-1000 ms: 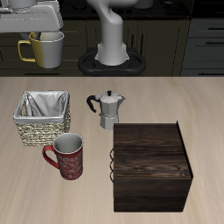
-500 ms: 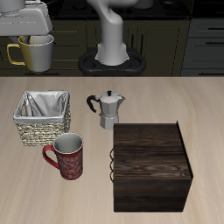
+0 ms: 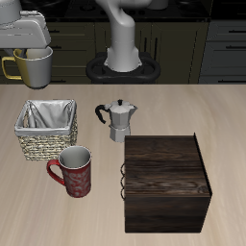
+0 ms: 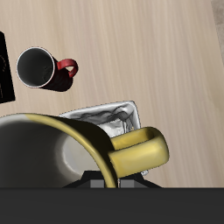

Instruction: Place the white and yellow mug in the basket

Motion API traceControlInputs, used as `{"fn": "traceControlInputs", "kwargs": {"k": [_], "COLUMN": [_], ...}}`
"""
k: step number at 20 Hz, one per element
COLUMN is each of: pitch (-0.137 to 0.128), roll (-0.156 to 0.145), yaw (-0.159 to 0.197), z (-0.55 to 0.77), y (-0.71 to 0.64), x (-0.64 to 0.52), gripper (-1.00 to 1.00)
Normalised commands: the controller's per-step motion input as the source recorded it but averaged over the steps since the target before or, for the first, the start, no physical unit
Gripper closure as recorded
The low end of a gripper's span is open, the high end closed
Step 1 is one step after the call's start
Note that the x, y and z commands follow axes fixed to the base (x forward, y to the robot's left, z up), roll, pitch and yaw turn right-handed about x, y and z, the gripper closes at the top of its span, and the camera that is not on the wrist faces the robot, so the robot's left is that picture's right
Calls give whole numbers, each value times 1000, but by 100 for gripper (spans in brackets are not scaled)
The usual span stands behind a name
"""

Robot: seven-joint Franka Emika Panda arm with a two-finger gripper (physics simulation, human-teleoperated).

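The white and yellow mug (image 3: 29,65) hangs in the air, upright, with its yellow handle turned away from the arm. My gripper (image 3: 29,42) is shut on its rim from above. The mug is high over the table, farther back than the woven basket (image 3: 45,130) with its white lining. The wrist view is filled by the mug's rim and yellow handle (image 4: 140,150), and the basket (image 4: 109,118) shows beneath it with nothing inside.
A dark red patterned mug (image 3: 73,172) stands just in front of the basket. A silver moka pot (image 3: 118,120) sits mid-table, and a large dark wooden box (image 3: 166,181) lies in front of it.
The gripper has carried the mug sideways, away from the robot's base and slightly lower, toward the basket's side of the table.
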Motion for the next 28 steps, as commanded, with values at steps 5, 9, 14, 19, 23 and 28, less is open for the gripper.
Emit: {"fn": "traceControlInputs", "kwargs": {"k": [5,9,14,19,23,28], "pitch": [18,10,14,14,49,84], "roll": [-8,-19,-14,-37,-7,-21], "yaw": [-5,-4,-48,-9,-20,-12], "z": [-241,-355,-282,-233,-363,-548], "y": [42,-79,-106,-171,-84,-69], "x": [7,-68,-74,-46,4,49], "gripper": [100,100,100,100,100,100]}}
